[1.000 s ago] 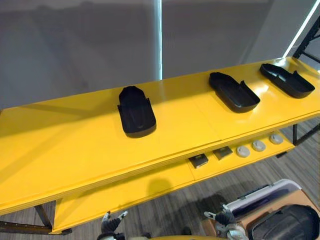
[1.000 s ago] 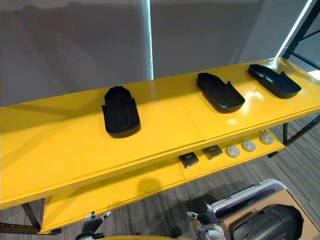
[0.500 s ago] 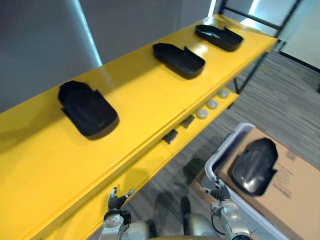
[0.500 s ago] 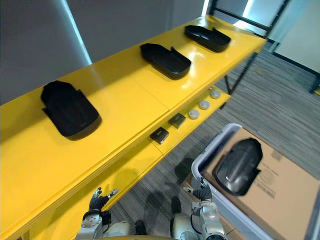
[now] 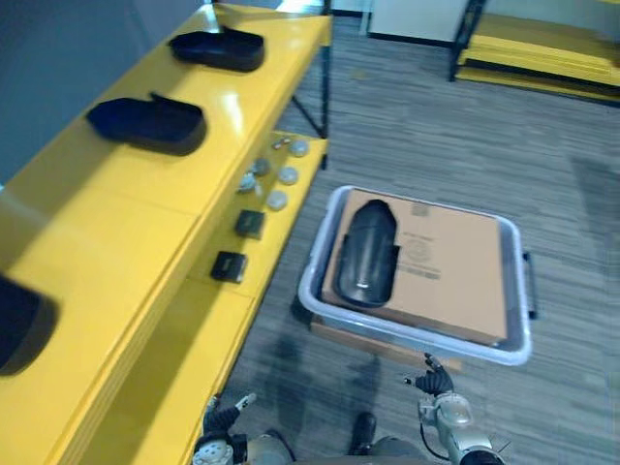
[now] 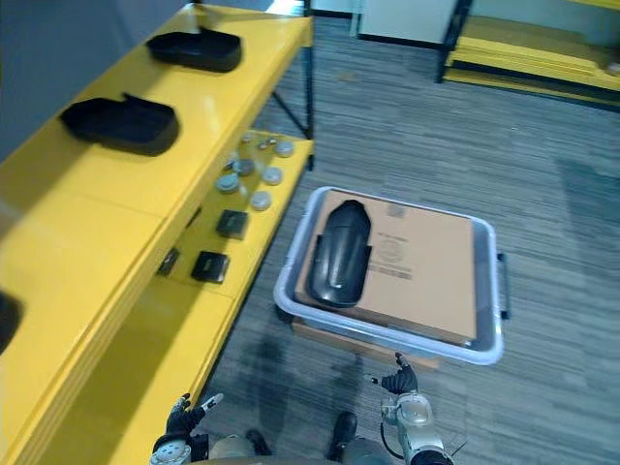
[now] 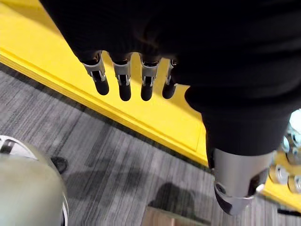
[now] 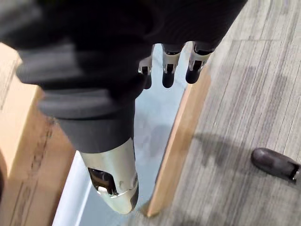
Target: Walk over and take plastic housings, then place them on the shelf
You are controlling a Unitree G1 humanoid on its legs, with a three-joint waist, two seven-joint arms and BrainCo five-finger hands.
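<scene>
Approach to the pick-up point. One black plastic housing (image 5: 368, 254) lies dome-up on the cardboard (image 5: 455, 276) inside a pale tote (image 5: 426, 345) at the centre of the frame. The yellow shelf (image 5: 126, 213) runs down the left side and carries a nearer housing (image 5: 145, 121) and a farther housing (image 5: 218, 46) at upper left, with the edge of another dark housing (image 5: 17, 334) at the left margin. The left hand (image 5: 221, 418) shows at the bottom edge left of centre, and the right hand (image 5: 433, 380) at the bottom edge just below the tote's near rim. In the wrist views the left fingers (image 7: 124, 82) and the right fingers (image 8: 168, 70) hang straight and relaxed, holding nothing. Likely hazards: the housing's smooth curved back could slide out of a shallow grasp; a hand reaching in could catch the tote's raised rim; the cardboard might shift under pressure. The load also sits low, so a deep reach may unsettle balance. Compared with the frame half a second earlier, the whole view has swung right and down — the camera moved, not the objects. The shelf has gone from a diagonal across the frame to the left side, and the tote has come from the lower right to the centre. Both hands stay low and empty.
</scene>
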